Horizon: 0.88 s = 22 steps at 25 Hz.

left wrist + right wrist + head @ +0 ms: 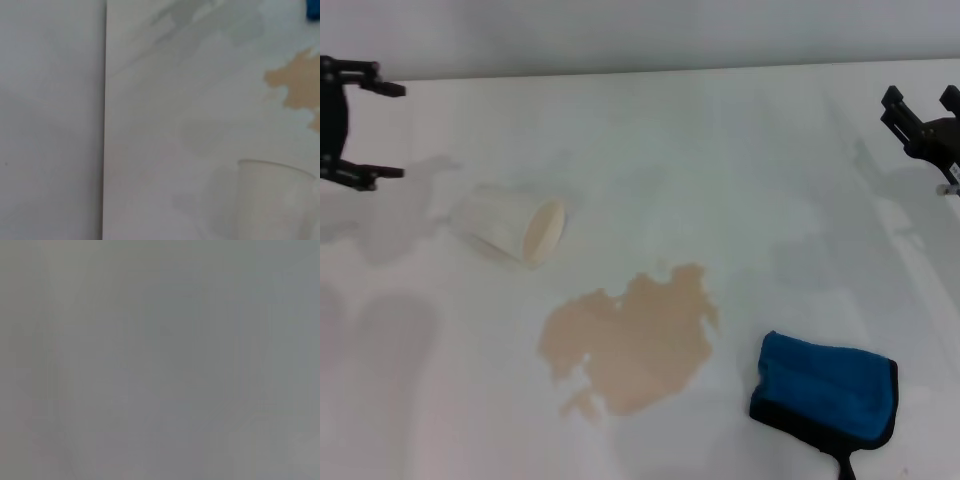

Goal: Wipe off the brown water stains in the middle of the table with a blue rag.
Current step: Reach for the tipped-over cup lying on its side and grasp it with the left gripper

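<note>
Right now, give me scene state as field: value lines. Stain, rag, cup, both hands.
stain: tan blotch mid-table, unwiped
rag: blue, folded, flat on table to the stain's right, apart from it
cup: white paper cup on its side, up-left of the stain, mouth toward it
left hand: at far left edge, open, holding nothing
right hand: at far right edge, away from the rag; holding nothing
task progress: not started
</note>
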### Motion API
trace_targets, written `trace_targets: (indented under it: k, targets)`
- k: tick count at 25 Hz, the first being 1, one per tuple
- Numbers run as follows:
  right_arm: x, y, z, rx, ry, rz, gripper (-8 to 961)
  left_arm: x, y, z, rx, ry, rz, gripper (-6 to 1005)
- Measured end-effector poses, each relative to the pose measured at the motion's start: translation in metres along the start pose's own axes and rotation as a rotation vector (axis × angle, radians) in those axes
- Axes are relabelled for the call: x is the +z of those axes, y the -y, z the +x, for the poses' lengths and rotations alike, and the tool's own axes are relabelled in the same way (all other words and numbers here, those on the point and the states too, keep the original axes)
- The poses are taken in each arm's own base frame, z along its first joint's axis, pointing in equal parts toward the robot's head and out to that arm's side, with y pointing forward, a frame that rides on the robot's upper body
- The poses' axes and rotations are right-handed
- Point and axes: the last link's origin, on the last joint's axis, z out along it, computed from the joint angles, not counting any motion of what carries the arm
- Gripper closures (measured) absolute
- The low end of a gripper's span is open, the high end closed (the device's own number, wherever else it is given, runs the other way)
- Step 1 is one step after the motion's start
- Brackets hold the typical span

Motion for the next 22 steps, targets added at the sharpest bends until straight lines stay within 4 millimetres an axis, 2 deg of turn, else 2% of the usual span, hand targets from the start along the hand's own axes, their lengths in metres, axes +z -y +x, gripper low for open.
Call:
trace_targets:
  k: [9,22]
  targets:
    - [-0.012,0.010,0.006,0.007,-0.016,0.032,99,0.044,-0.008,0.018,0.069,0.023,-0.061,128]
    - [-0.014,0.012,0.007,0.005,-0.020,0.035,101,0.066,-0.023,0.022,0.071,0.011,-0.111,127]
